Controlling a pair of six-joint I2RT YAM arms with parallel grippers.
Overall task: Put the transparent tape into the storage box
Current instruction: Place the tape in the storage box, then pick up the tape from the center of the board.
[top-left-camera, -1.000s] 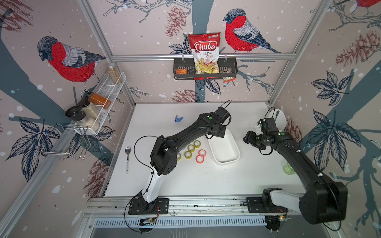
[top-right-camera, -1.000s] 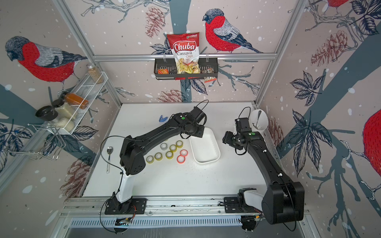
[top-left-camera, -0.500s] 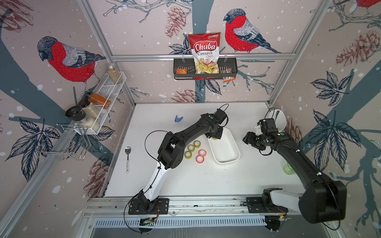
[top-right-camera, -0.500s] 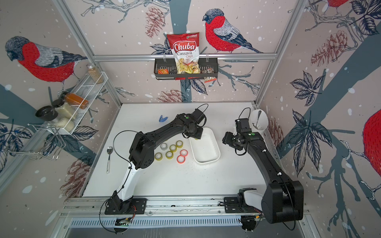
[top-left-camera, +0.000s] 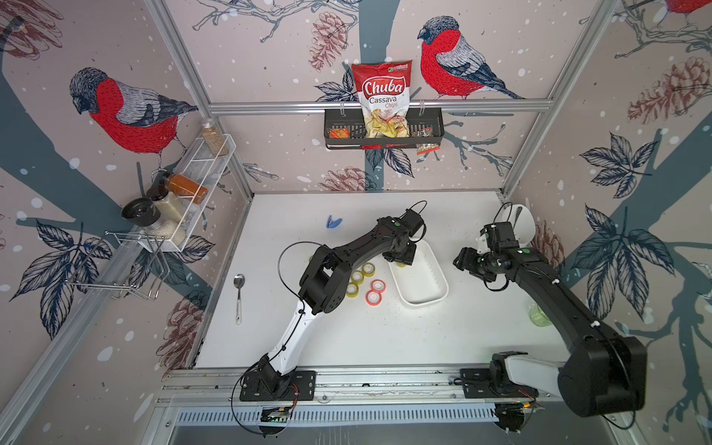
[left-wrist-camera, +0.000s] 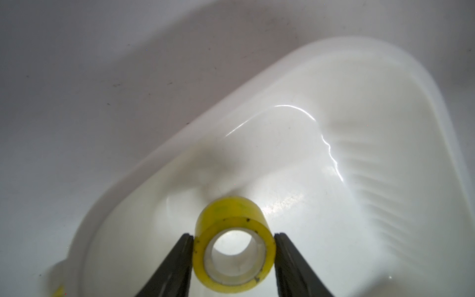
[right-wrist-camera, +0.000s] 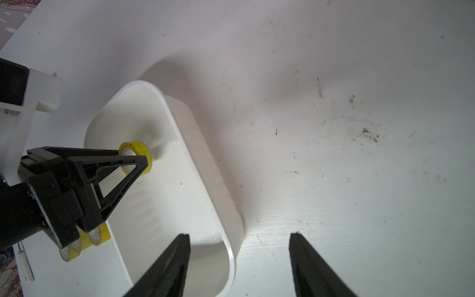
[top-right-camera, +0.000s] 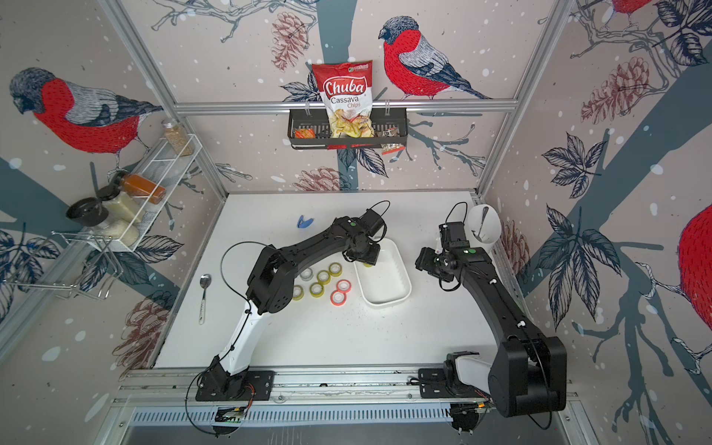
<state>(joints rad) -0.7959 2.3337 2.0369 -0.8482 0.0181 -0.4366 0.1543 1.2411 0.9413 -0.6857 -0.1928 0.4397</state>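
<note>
The left gripper [left-wrist-camera: 234, 235] has dropped into the far end of the box [top-left-camera: 424, 281] since a second ago, and its arm's elbow has swung back. The right gripper [right-wrist-camera: 239, 234] has not stirred. The left's black wedge-shaped jaws are clamped on the tape [left-wrist-camera: 232, 223], a glossy yellow-tinted roll with a pale core. It is held flat, low inside the smooth, round-cornered white plastic tub. The right's jaws stand apart, empty, near the box's right side. Yellow rolls [top-right-camera: 323, 276] and orange rolls [top-right-camera: 343, 286] lie flat on the scuffed white table [top-left-camera: 385, 335].
</note>
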